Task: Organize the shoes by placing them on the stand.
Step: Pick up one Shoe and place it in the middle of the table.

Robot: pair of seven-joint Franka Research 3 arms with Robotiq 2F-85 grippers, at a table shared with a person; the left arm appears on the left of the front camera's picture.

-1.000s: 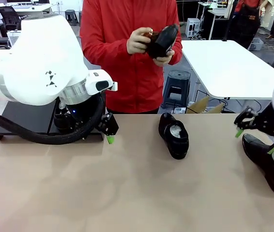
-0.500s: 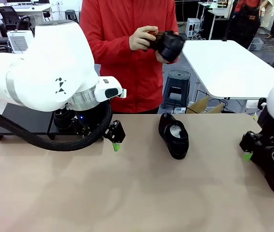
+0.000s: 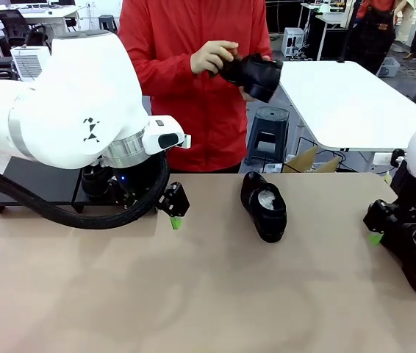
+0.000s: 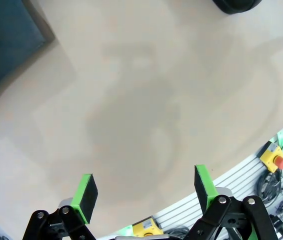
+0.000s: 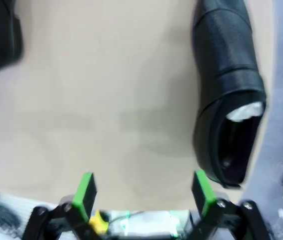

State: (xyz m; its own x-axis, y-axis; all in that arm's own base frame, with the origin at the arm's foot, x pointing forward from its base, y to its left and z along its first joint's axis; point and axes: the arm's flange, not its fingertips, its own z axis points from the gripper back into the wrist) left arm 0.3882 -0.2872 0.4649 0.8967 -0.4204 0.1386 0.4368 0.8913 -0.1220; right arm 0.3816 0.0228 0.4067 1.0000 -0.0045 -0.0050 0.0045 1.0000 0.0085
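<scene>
Black leather, the nearest shoe (image 5: 229, 85) lies on the worktop (image 5: 106, 100) just outside one finger of our right pincer (image 5: 144, 190), its long axis square to the closing line. Both pincers gape, empty. Our left pincer (image 4: 144, 192) hovers near the stand (image 3: 31, 180), so we judge the right arm nearer.

The shoes (image 3: 264, 206) are smooth black leather with a soft sheen, stuffed with crumpled white paper (image 3: 267, 199); the table (image 3: 208, 294) is matt, smooth tan, the stand (image 3: 35, 180) matt black, the arm shells (image 3: 68, 103) glossy white plastic, the pads (image 4: 88, 192) matt green.
</scene>
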